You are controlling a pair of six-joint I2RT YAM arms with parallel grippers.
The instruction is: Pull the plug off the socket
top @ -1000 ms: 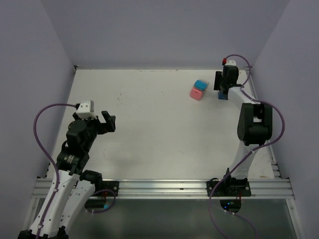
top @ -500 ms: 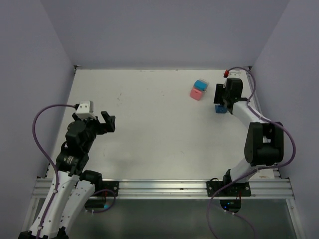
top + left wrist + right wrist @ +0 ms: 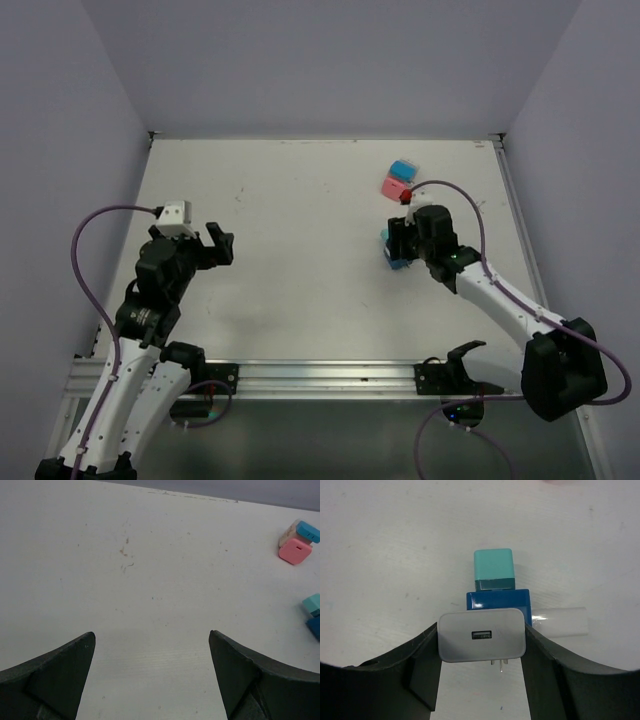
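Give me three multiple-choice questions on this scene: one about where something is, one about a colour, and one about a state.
1. Seen from above, where is the pink-and-blue pair relative to the right pincer?
A) beyond it, toward the back wall
B) between the arm bases
C) at the near left corner

2. In the right wrist view, what colour is the block farthest from the white charger?
A) yellow
B) teal
C) black

3. How is the left pincer?
A) shut on a cable
B) shut on a pink block
C) open, holding nothing

Answers:
1 A: the pair lies farther up the table than the pincer.
2 B: the teal block sits past the blue block.
3 C: its fingers stand wide apart over bare table.
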